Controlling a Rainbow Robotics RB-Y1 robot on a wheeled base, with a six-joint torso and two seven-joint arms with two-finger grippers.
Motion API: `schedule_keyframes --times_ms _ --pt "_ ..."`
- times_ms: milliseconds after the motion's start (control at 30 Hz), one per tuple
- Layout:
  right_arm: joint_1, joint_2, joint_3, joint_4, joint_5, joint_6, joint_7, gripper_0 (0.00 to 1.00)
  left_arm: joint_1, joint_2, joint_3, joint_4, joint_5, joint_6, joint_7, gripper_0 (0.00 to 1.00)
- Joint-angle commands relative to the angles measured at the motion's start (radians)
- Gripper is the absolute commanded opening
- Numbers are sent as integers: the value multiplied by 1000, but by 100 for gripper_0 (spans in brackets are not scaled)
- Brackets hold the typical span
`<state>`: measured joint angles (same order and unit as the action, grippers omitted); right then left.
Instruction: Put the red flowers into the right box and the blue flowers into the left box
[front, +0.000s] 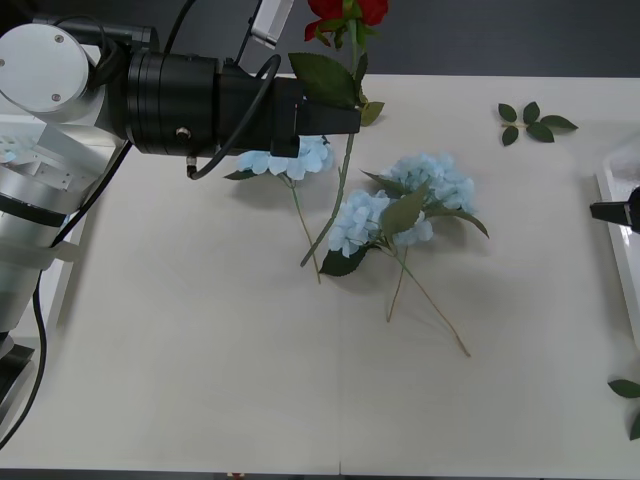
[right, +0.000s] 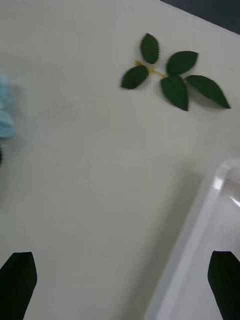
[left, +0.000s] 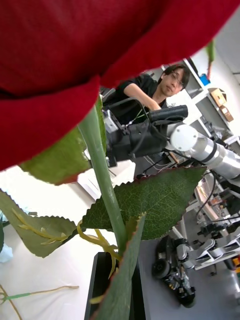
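My left gripper (front: 350, 118) is shut on the stem of a red flower (front: 345, 10), a rose held upright above the table's far side. Its stem hangs down to the blue flowers. In the left wrist view the rose head (left: 100, 60) looms close, and the stem runs down to my black fingers (left: 112, 290). Three blue flowers lie mid-table: one (front: 285, 158) under the arm, one (front: 358, 220) at the centre, one (front: 437, 180) to its right. My right gripper (front: 612, 212) (right: 120, 285) hovers open at the rim of the right box (front: 612, 190) (right: 200, 250). The left box is hidden behind my left arm.
A loose green leaf sprig (front: 530, 120) (right: 170, 75) lies at the table's far right. More leaves (front: 628, 392) sit at the right edge near the front. Bare table (front: 200, 350) spreads in front of the flowers.
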<state>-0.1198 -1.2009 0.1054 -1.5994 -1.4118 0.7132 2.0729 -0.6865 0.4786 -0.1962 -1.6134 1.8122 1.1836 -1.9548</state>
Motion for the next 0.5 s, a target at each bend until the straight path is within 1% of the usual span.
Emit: schedule_keyframes --times_ms 33,100,167,200,233,500 --pt "106 9 -92 -123 -196 -4 124 100 -24 -15 12 -17 15 17 -56 0" --pt "140 23 -99 -137 -371 -3 162 100 -24 -15 12 -16 18 17 -55 0" --pt "155 43 -99 -142 -490 9 208 100 -24 -15 12 -16 18 17 -55 0" --pt "155 43 -99 -142 -490 9 208 100 -24 -15 12 -16 18 17 -55 0" --pt "164 81 -98 -145 -635 52 291 100 -24 -15 12 -16 18 17 -55 0" --pt "170 167 -90 -183 -846 190 516 100 -24 -15 12 -16 18 17 -55 0"
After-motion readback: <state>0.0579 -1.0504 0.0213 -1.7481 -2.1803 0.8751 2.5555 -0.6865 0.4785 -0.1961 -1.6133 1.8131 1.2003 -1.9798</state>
